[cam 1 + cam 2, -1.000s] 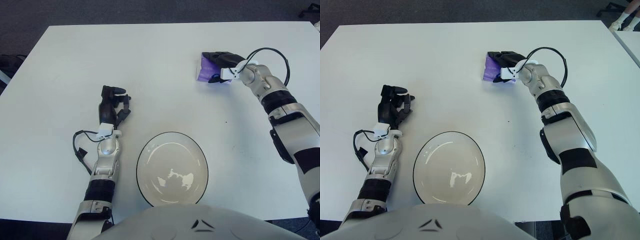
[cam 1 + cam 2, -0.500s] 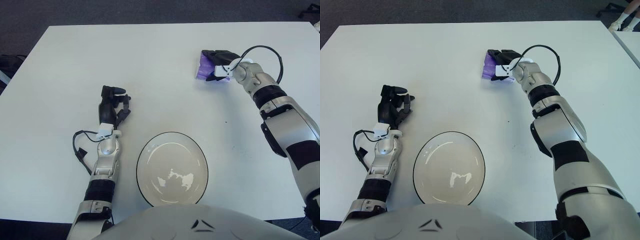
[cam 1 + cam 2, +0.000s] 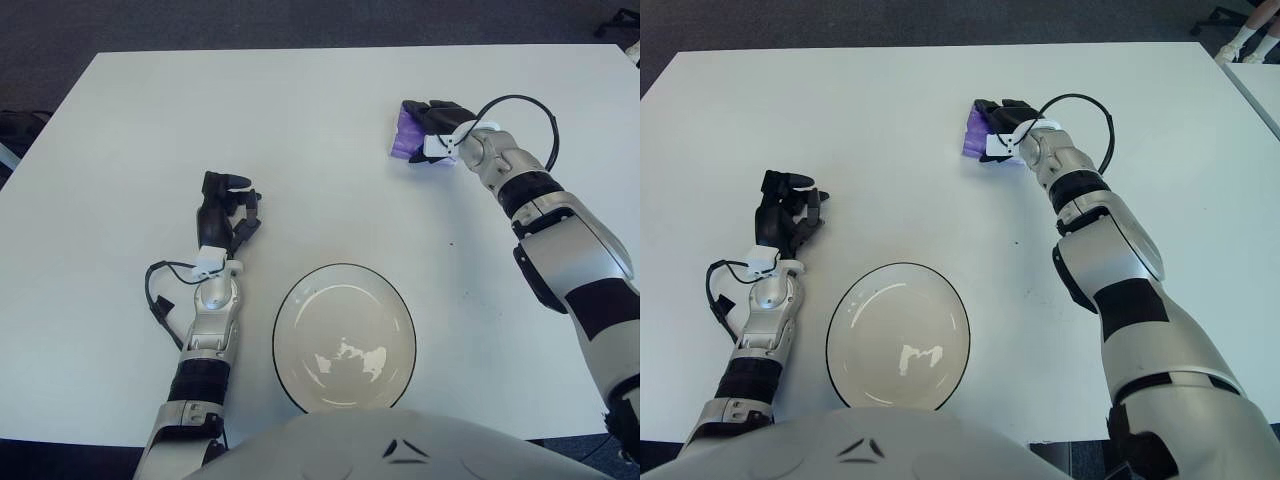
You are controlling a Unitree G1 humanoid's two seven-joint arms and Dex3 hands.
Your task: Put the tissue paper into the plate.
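— Where is the tissue paper lying right now?

— The small purple tissue paper packet is sitting on the far right part of the white rectangular table, well apart from every table edge. The right hand is reaching over it from the right, its black fingers curling down around the packet's far side and gripping it. Whether the packet is touching the tabletop or hanging just above it, I cannot tell.

— And the plate?

— The round white plate with a thin dark rim is lying near the robot, close to the near table edge, well apart from the packet. Bare tabletop is stretching between the two.

— What is the left hand doing?

— The left hand is showing just left of the plate and farther back, fingers loosely curled and holding nothing. Wide open surface is running to its left and beyond it toward the far edge.
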